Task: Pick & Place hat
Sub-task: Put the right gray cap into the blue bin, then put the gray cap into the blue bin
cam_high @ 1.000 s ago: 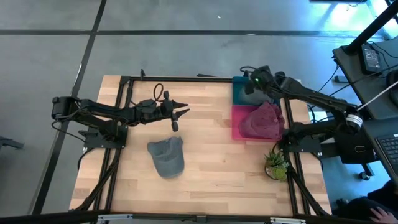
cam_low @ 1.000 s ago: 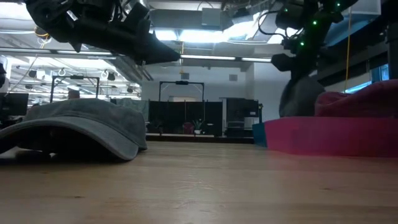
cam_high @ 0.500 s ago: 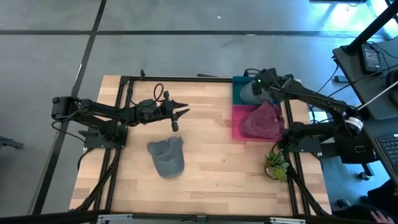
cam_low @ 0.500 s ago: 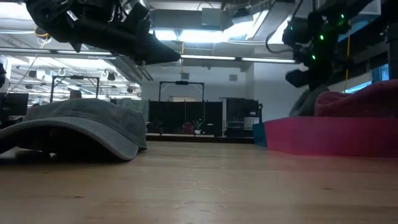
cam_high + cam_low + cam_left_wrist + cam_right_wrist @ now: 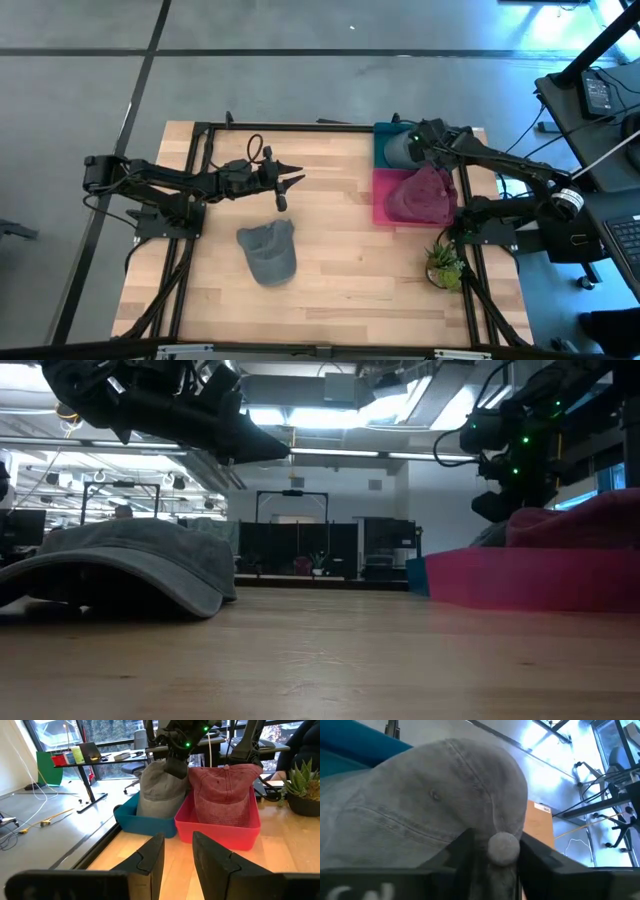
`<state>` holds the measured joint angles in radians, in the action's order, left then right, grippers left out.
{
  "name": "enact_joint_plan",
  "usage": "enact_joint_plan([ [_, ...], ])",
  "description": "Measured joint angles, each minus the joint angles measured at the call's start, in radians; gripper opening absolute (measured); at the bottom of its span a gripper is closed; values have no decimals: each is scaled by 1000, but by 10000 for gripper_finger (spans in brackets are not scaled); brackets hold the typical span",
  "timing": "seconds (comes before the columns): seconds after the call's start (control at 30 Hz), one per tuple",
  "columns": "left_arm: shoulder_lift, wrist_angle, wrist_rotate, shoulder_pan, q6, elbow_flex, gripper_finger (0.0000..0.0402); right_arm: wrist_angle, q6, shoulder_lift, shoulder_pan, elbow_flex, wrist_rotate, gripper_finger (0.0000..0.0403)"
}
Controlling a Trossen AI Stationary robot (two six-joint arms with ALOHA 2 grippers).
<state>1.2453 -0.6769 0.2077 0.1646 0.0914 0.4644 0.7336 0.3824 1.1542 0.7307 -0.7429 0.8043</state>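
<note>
One grey hat (image 5: 400, 152) stands in the teal bin (image 5: 145, 822) at the table's far right, its crown (image 5: 160, 787) upright. My right gripper (image 5: 413, 140) is above it, opening at its top (image 5: 435, 805). A maroon hat (image 5: 422, 195) sits in the red bin (image 5: 220, 832) beside it. A second grey hat (image 5: 268, 252) lies on the table with its brim down (image 5: 120, 555). My left gripper (image 5: 290, 190) hovers open above the table's middle, on the far side of that hat, touching nothing. My right gripper is opening to let go of the grey hat at the top of its crown, with the top button (image 5: 503, 845) between the two fingers (image 5: 465, 851). It comes from above, pointing down. The hat stands upright below the fingers with its lower part inside the teal bin.
A potted plant (image 5: 443, 265) stands at the table's near right edge, beside the red bin (image 5: 380, 205). Bare wood lies between the loose hat and the bins. Desks, chairs and cables fill the room beyond the table.
My right gripper has moved down with the grey hat, which hung clear above the bins a second ago and now sits low in the teal bin, mostly hidden behind the red bin in the low view. The left arm has kept still.
</note>
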Motion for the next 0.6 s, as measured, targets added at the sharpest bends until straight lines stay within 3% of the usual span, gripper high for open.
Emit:
enact_joint_plan([
  [0.17, 0, 0, 0, 0, 0, 0, 93, 20, 3, 0, 0, -12, 4, 219],
  [0.3, 0, 1, 0, 0, -20, 0, 96, 83, 24, -17, -19, -89, 7, 263],
  [0.6, -7, 9, -28, 0, -90, 0, 97, 34, -149, -91, -76, -172, -16, 280],
])
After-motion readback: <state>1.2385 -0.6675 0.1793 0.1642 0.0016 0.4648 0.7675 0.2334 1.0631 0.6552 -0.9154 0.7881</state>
